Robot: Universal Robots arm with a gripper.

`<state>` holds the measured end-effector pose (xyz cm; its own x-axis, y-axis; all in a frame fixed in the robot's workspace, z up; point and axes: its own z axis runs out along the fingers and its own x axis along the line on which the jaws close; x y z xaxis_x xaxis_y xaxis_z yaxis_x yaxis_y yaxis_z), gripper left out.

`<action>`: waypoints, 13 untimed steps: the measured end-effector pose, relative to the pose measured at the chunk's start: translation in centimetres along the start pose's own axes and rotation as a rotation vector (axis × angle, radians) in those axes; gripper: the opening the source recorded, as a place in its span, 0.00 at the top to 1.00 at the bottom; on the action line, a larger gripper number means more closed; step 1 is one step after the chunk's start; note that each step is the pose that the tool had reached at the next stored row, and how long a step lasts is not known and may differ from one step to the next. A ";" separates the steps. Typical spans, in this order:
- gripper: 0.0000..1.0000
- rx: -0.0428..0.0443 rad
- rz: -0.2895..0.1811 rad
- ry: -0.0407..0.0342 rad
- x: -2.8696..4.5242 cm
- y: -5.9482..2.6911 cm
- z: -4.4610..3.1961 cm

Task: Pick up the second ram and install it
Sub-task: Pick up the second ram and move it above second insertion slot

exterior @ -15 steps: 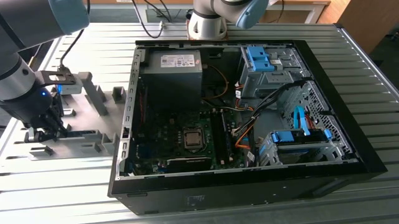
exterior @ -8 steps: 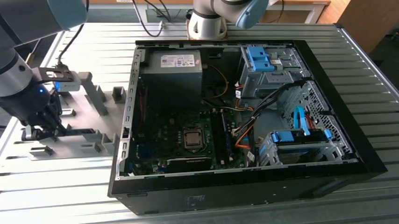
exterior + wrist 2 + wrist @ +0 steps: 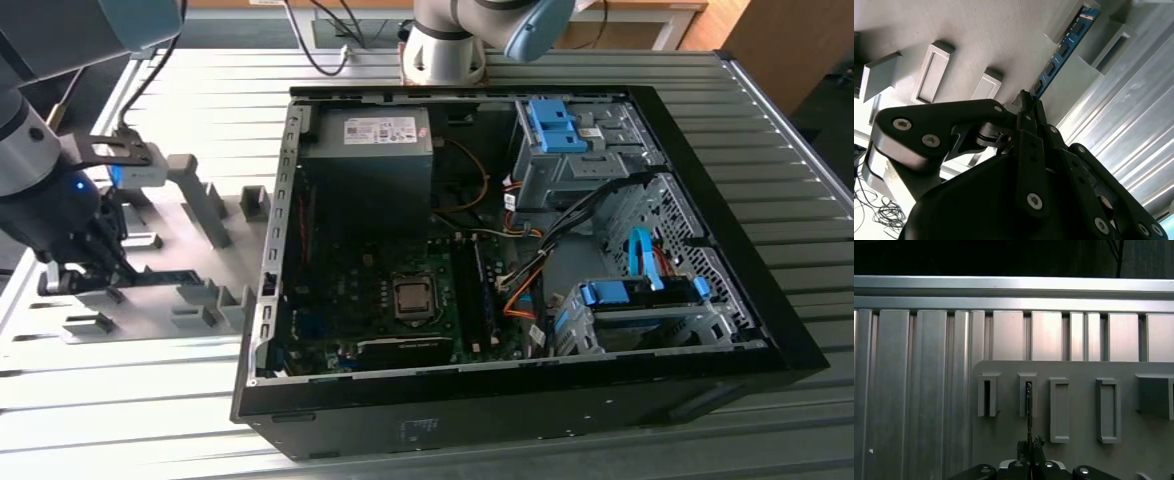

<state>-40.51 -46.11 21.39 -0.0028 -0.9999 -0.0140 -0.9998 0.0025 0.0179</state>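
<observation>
In the second wrist view the second ram point(image 3: 1064, 47) is a thin blue-green circuit strip running from my fingertips toward a grey holder block point(image 3: 1066, 17). My gripper point(image 3: 1028, 100) is shut on its near end. The first wrist view shows the second ram point(image 3: 1028, 412) edge-on, its far end above a holder slot point(image 3: 1028, 390), with my gripper point(image 3: 1030, 446) closed around it. At the exterior view's left, my gripper point(image 3: 83, 280) is low over the grey holder plate point(image 3: 200, 320), and the second ram point(image 3: 158, 271) sticks out from it as a dark strip.
An open black computer case point(image 3: 534, 390) lies in the middle of the ribbed metal table, with the motherboard point(image 3: 400, 300), its memory slots point(image 3: 474, 290), power supply point(image 3: 367, 150) and blue drive brackets point(image 3: 627, 295) inside. Several empty grey holder blocks point(image 3: 1108, 410) stand on the plate.
</observation>
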 end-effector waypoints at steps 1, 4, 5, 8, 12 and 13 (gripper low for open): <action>0.86 -0.0001 0.000 0.0001 0.00 0.00 -0.16; 0.86 -0.0001 0.000 0.0001 -0.01 0.01 -0.61; 0.86 0.0000 0.000 0.0000 -0.01 0.02 -0.77; 0.86 0.0000 0.000 0.0000 -0.01 0.02 -1.16; 0.86 0.0001 0.000 -0.0001 -0.02 0.02 -1.46; 0.86 0.0002 0.000 -0.0001 -0.02 0.02 -1.46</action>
<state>-40.51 -46.11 22.85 -0.0028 -0.9999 -0.0141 -0.9998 0.0025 0.0177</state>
